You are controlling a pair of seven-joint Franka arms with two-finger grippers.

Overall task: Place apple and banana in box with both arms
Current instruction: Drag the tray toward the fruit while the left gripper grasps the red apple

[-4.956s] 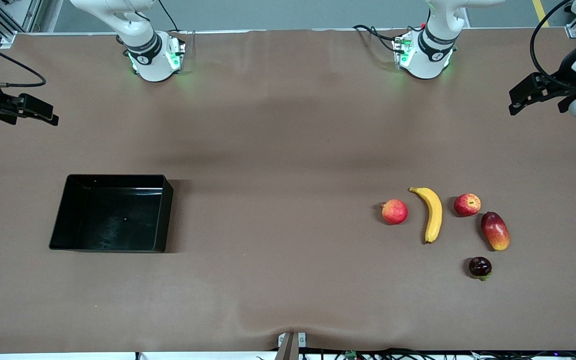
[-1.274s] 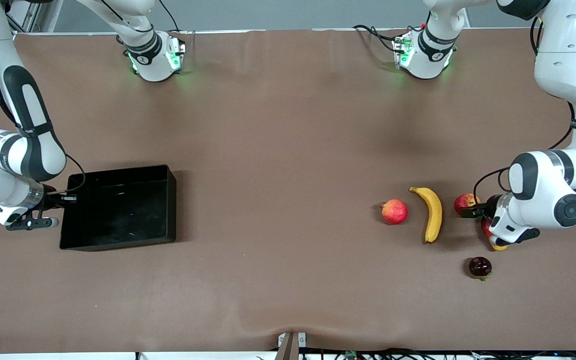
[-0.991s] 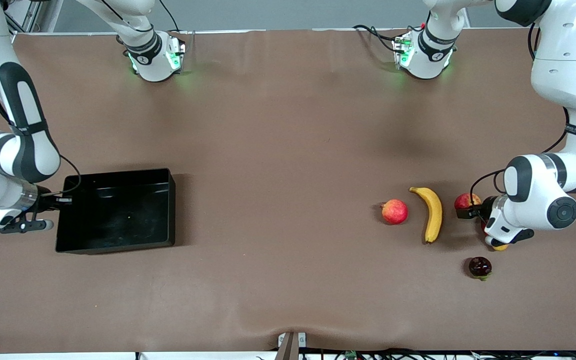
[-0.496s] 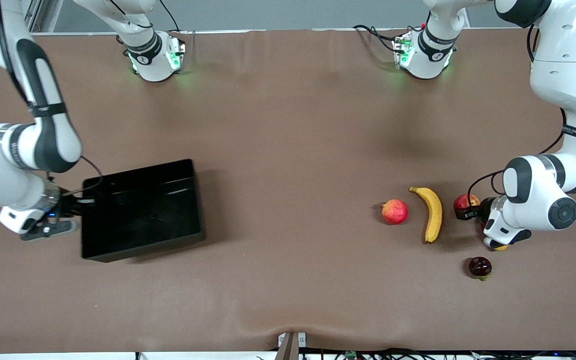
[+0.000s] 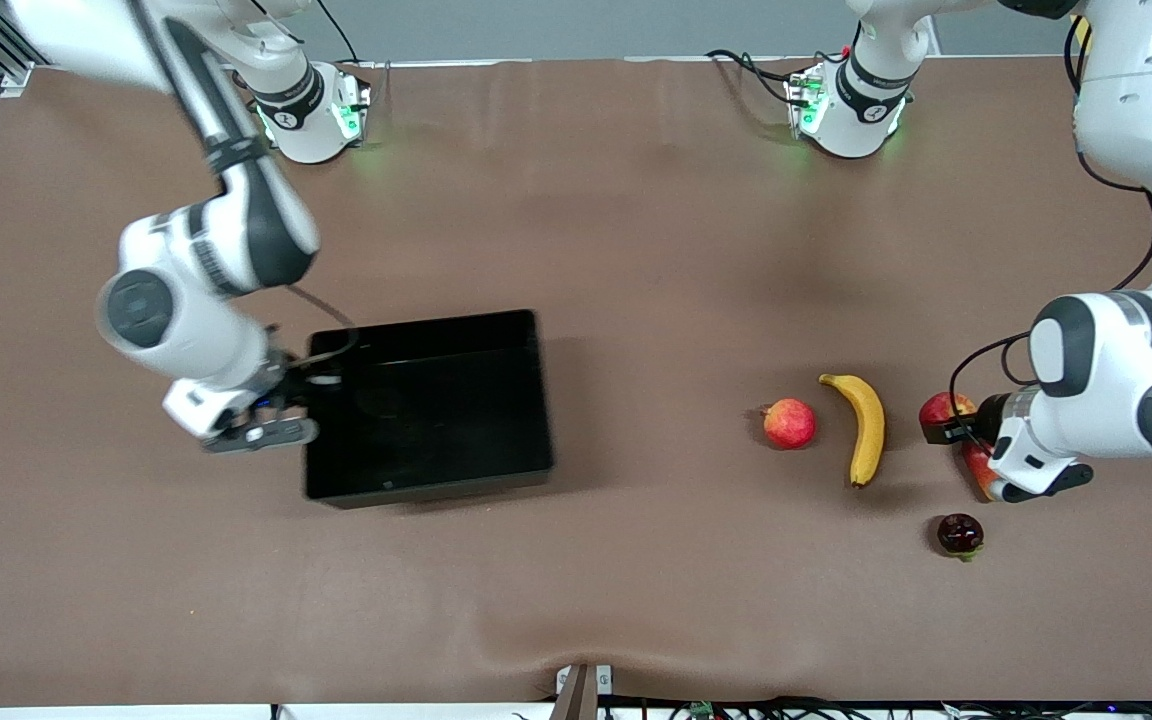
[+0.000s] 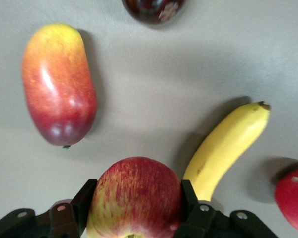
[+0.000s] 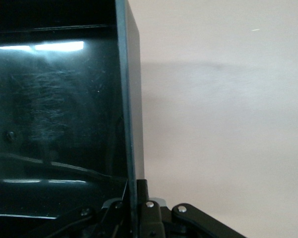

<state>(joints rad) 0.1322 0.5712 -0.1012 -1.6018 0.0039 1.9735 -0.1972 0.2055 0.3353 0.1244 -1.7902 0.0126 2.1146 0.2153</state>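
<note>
The black box (image 5: 436, 400) sits near the table's middle. My right gripper (image 5: 308, 386) is shut on its wall at the right arm's end; the right wrist view shows that wall (image 7: 129, 99) clamped between the fingers of this gripper (image 7: 135, 193). My left gripper (image 5: 944, 428) is shut on the deep-red apple (image 5: 942, 405), lifted above the table. In the left wrist view the apple (image 6: 136, 198) fills the gripper (image 6: 137, 192). The yellow banana (image 5: 868, 428) lies beside the apple, toward the box, and shows in the left wrist view (image 6: 228, 146).
A pinkish-red round fruit (image 5: 789, 423) lies between the banana and the box. A red-yellow mango (image 5: 978, 466) is partly hidden under my left wrist. A dark fruit (image 5: 960, 534) lies nearer the front camera. Bare brown table separates the box from the fruit.
My right arm has moved the box from the right arm's end toward the middle of the table. My left gripper has come down and closed on the apple.
</note>
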